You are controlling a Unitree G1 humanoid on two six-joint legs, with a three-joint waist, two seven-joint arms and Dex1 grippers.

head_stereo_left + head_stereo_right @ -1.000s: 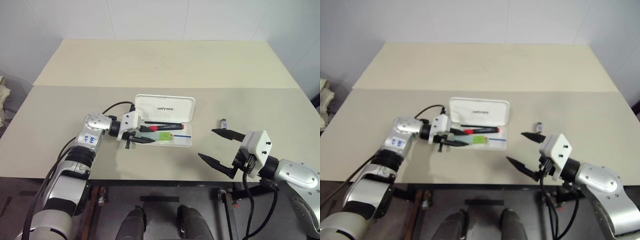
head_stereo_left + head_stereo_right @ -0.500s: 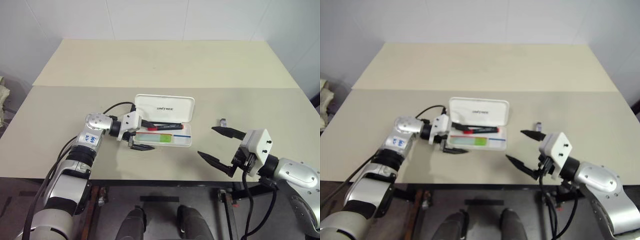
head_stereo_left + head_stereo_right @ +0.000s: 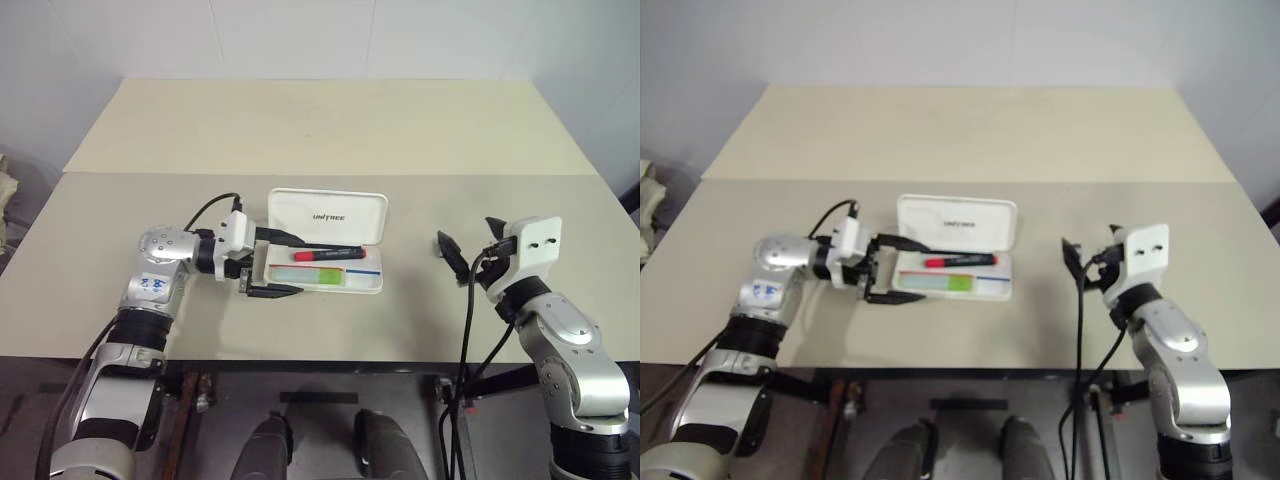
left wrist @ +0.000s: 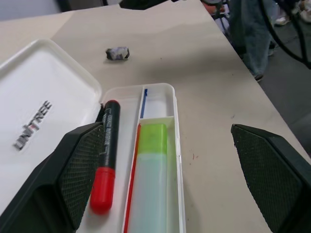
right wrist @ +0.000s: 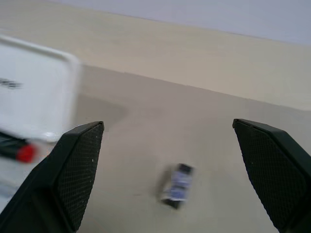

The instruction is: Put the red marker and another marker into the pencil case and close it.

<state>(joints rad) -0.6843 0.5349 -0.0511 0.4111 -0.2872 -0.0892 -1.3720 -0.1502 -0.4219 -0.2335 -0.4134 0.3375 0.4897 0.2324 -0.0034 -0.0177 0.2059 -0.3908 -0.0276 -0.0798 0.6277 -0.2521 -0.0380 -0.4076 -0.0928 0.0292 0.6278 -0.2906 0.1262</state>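
The white pencil case [image 3: 328,216] lies open at mid table, its lid [image 4: 43,102] tipped back with the lettering showing. In its tray [image 4: 177,160] the red marker [image 3: 328,255] lies along the lid side. The other marker [image 3: 318,275], with its green end [image 4: 153,139], rests in the front compartment. My left gripper [image 3: 298,266] is open at the case's left end, one finger on each side of the tray, holding nothing. Right of the case, my right gripper [image 3: 470,244] is open and empty, pointing forward.
A small grey crumpled object [image 5: 177,191] lies on the table to the right of the case, just ahead of my right gripper's fingers [image 5: 77,165]. A seam crosses the table behind the case. The table's front edge is close to both arms.
My left gripper opened, let go of the green marker, which now lies flat in the tray, and rose a little. My right arm swung forward and turned to point ahead.
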